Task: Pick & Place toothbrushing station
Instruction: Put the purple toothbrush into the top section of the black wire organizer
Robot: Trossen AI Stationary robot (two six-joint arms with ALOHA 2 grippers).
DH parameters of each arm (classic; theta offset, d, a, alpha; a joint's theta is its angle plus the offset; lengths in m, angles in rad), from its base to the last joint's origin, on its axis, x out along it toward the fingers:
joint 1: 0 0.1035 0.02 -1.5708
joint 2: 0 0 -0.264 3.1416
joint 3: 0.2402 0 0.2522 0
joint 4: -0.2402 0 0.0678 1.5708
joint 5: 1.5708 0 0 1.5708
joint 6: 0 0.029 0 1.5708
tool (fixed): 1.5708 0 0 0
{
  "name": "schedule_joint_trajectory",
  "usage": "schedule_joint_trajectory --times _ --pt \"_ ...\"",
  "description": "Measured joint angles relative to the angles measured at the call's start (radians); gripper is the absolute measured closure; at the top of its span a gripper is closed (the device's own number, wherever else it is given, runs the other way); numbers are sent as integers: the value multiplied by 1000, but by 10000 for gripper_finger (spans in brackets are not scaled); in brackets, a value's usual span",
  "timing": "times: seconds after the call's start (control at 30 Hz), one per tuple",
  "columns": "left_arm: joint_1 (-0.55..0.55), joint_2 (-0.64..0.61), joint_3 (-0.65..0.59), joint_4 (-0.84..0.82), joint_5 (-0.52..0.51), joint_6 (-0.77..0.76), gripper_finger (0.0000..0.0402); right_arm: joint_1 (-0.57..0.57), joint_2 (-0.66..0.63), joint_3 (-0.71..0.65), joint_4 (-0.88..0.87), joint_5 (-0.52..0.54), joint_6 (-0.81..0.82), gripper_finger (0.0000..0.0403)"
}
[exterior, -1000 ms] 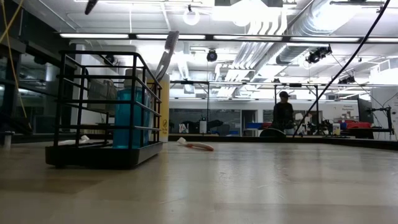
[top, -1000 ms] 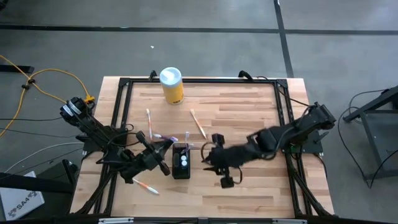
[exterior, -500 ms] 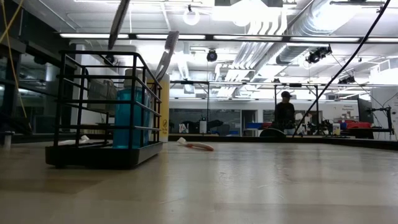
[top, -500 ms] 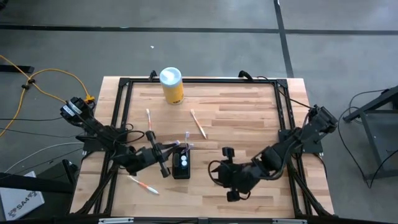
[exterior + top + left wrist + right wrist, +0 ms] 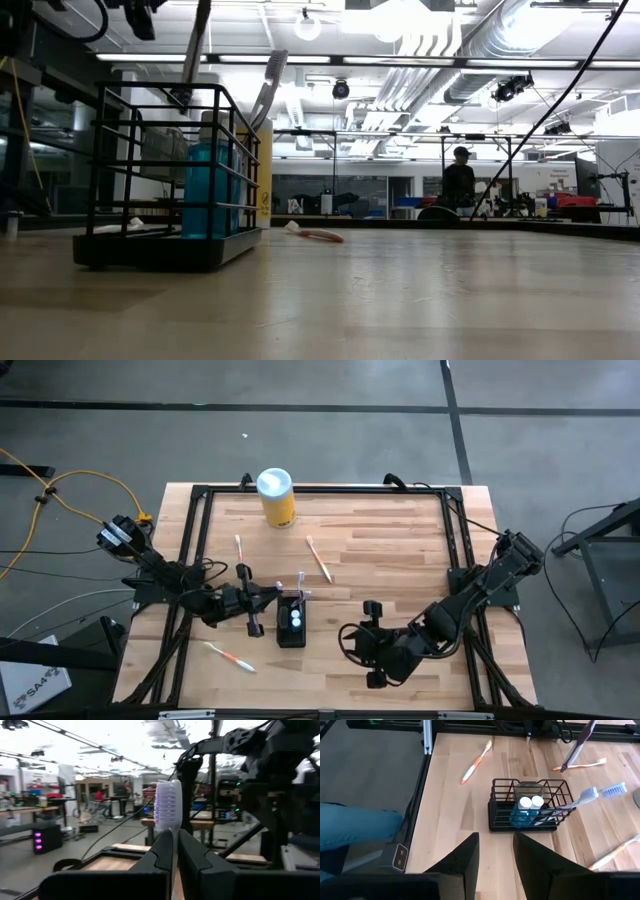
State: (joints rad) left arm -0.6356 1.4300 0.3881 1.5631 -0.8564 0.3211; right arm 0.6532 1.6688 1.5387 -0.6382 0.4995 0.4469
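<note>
Toothbrushing station [image 5: 291,622] between both arms

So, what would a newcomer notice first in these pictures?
Probably the black wire holder near the middle of the table's front half, with a blue bottle inside it. Next, the left gripper beside the holder, its jaws shut on a purple toothbrush. Then the yellow canister at the far edge.

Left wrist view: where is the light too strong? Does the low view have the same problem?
Left wrist view: the ceiling is washed out white; the toothbrush head looks pale against it, the left gripper nearly black. Low view: the ceiling lamps glare, and the station is a dark outline before them. High view: even light, no glare.
</note>
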Motion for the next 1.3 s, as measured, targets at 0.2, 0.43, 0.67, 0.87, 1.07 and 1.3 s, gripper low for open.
schedule_joint_trajectory --times 0.2,0.43,0.67,0.87,1.07,1.3 --pt "47 0 0 2 80 -37 399 0 0 0 3 0 2 292" --pt "60 1 -20 3 93 -83 399 0 0 0 3 0 5 292" --pt "60 7 -46 3 105 -129 399 -1 0 0 4 0 2 292" --pt "60 10 -46 4 170 -141 399 -1 0 0 7 0 2 292" --pt "72 43 -46 4 181 -160 399 -1 0 0 14 0 2 292" --pt "123 77 -46 5 197 -201 399 -1 0 0 18 0 2 292"
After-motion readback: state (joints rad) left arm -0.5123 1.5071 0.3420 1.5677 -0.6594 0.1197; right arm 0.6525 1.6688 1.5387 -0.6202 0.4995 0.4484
